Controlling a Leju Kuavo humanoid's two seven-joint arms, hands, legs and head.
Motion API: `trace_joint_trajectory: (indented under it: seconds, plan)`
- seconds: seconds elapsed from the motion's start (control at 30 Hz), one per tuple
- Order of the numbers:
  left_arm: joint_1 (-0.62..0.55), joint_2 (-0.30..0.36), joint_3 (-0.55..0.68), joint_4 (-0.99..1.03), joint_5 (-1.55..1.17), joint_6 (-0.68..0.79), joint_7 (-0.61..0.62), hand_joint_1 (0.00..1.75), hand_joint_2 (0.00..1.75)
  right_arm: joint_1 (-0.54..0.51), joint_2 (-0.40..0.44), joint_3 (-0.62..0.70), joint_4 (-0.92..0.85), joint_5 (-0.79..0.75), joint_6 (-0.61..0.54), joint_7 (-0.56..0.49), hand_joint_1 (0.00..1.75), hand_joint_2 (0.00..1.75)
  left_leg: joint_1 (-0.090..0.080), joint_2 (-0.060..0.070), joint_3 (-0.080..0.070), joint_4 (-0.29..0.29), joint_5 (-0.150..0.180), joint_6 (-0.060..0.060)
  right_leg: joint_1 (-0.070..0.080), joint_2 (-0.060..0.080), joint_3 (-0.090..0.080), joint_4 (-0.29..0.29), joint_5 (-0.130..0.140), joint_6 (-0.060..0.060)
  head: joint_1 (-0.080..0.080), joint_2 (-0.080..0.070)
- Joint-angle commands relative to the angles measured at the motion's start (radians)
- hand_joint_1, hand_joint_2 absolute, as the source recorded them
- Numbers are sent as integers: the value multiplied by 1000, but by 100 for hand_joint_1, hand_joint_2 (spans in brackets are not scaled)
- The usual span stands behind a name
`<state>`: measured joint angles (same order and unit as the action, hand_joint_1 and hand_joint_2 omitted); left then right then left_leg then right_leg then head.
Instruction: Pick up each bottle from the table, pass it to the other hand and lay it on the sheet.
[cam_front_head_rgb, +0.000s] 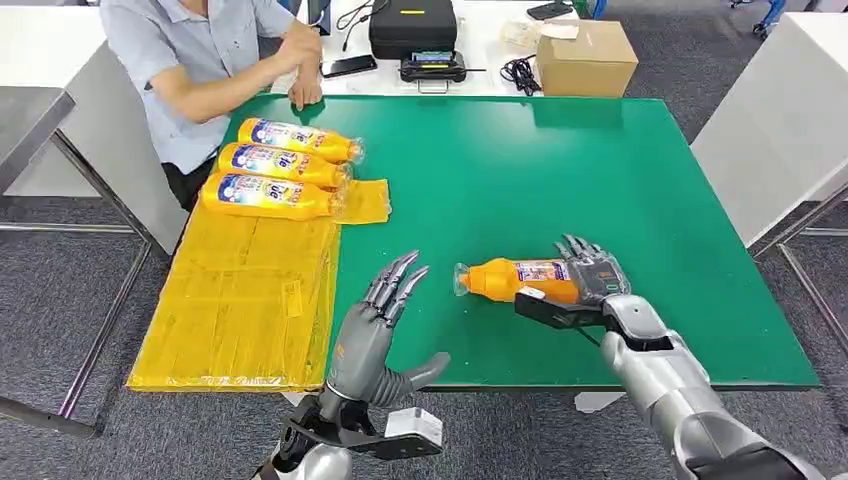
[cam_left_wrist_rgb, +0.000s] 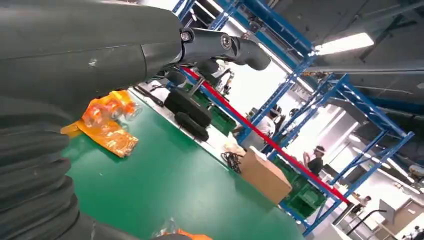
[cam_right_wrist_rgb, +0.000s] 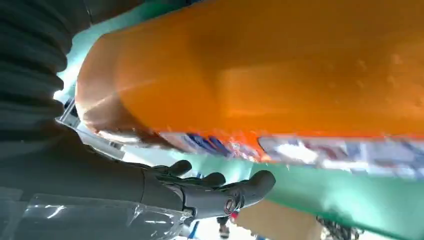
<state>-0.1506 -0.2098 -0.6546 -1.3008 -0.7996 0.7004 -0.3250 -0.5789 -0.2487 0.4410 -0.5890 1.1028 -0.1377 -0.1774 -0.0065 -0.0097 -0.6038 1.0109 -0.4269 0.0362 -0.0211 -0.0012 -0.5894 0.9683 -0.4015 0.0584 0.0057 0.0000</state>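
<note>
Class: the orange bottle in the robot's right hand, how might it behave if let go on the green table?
The orange bottle lies sideways in the right hand; being round, it would probably roll on the smooth green table. Its glossy plastic may slip. It seems stiff, not floppy.

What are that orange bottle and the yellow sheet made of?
The orange bottle looks like glossy clear plastic: it has a see-through neck and shiny highlights. The yellow sheet seems to be thin plastic film, perhaps a bag, going by its creases and slight sheen.
</note>
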Motion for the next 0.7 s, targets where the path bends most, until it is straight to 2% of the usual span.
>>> trace_joint_trajectory:
  seconds: [0.03,0.47,0.57,0.63,0.7]
  plan:
    - [-43,28,-17,79,21,-2,-24,0,175,-15,-17,10,143,-44,82,-42,175,175,1,-1,3,-1,0,-2,1,-1,4,-1,0,-2,0,0]
    - [-45,21,-10,84,26,-2,-44,0,175,8,-35,-3,117,-112,100,-100,175,175,1,-2,7,-2,0,-2,2,-3,8,-3,-1,-3,0,0]
    - [-44,20,-5,77,32,-2,-53,0,175,27,-23,-48,85,-212,118,-163,175,175,2,-2,7,-1,0,-2,2,-2,8,-3,-1,-3,0,0]
    - [-20,-10,38,63,80,-2,-96,0,175,48,-19,-70,44,-269,116,-190,175,175,1,-1,6,-1,0,-2,2,-2,7,-3,0,-2,0,0]
    - [-3,-52,54,59,314,-2,-180,0,175,75,-9,-81,-35,-323,114,-196,175,175,2,-1,7,-1,0,-2,2,-1,8,-3,0,-3,0,0]
